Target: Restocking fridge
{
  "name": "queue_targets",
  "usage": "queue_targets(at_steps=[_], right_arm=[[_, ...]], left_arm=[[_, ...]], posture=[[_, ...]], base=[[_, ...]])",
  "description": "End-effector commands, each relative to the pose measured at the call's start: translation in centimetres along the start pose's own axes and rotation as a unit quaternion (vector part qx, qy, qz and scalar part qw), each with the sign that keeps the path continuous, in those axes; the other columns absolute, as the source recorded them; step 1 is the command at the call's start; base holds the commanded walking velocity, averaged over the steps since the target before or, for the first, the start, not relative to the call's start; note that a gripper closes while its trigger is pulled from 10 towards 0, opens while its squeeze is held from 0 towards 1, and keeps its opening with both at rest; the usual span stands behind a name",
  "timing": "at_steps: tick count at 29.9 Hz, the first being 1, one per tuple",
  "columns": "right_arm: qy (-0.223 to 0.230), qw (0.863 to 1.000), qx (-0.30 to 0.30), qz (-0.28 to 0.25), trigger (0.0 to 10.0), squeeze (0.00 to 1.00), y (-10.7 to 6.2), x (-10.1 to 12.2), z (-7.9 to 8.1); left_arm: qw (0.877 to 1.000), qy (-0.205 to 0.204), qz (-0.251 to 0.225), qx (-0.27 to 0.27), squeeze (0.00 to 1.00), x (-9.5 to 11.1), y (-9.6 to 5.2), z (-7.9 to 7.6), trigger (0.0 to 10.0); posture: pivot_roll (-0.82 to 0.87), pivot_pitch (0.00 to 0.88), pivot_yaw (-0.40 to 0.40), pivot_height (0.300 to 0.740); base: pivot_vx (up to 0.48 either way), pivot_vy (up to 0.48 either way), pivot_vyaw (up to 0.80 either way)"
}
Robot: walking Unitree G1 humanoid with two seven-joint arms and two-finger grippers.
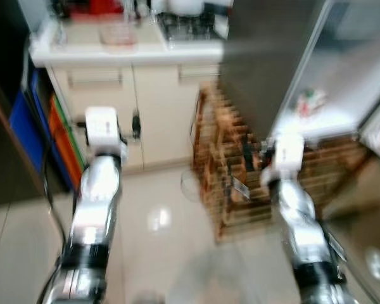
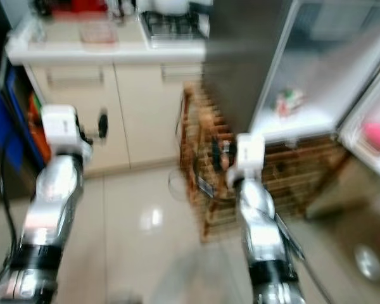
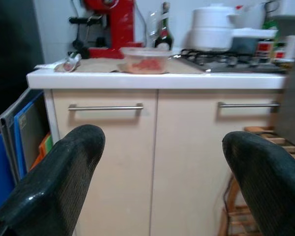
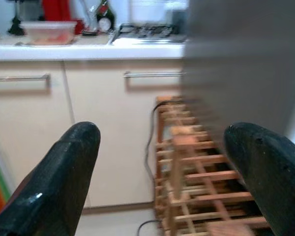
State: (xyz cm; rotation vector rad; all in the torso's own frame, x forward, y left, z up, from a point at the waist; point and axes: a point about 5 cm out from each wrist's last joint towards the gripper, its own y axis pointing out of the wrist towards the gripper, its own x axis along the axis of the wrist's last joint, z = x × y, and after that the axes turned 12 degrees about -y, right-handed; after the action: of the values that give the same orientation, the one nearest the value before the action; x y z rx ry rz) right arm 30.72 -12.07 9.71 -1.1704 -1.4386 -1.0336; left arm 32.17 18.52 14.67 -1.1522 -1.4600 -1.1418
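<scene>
Both grippers, left (image 3: 160,182) and right (image 4: 160,177), spread wide, empty. Lidded plastic food container (image 3: 146,59) on countertop (image 3: 152,79): probably light, rigid, slick; grip its side walls.

This is a home kitchen. A white countertop (image 3: 157,80) tops cream cabinets (image 3: 105,162) with bar handles (image 3: 105,106). On the countertop stand a red appliance (image 3: 109,24), a dark bottle (image 3: 163,33), a clear plastic container (image 3: 146,60) of red food, and a gas hob (image 3: 226,59) carrying a white pot (image 3: 212,28). Beside the cabinets stands a wooden slatted rack (image 4: 191,177), next to it an open fridge (image 1: 329,88) with its shelf (image 2: 304,121). Glossy tiled floor (image 1: 158,221) lies below the cabinets.
</scene>
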Motion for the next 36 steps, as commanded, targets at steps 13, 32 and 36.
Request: queue_targets(at_steps=[13, 32, 36], right_arm=[[-0.006, 1.000, 0.002, -0.011, 10.0, 0.11, 0.8, 0.4, 0.3], [-0.008, 1.000, -0.013, -0.010, 10.0, 0.04, 1.2, 0.4, 0.4], [-0.010, 1.000, -0.015, -0.014, 10.0, 0.05, 1.4, 0.7, 0.4]], left_arm=[[1.000, 0.005, -0.002, -0.014, 0.00, 0.4, 0.6, -0.9, 10.0], [0.998, 0.025, -0.017, -0.057, 0.00, 1.5, 1.0, -2.3, 10.0], [0.998, 0.022, -0.029, -0.046, 0.00, 2.1, 1.2, -1.9, 10.0]], posture=[[0.05, 0.000, -0.020, 0.740], [0.05, 0.000, -0.011, 0.740], [0.05, 0.000, -0.012, 0.740]], base=[[0.461, 0.000, 0.34], [0.480, 0.000, 0.13], [0.480, 0.000, 0.00]])
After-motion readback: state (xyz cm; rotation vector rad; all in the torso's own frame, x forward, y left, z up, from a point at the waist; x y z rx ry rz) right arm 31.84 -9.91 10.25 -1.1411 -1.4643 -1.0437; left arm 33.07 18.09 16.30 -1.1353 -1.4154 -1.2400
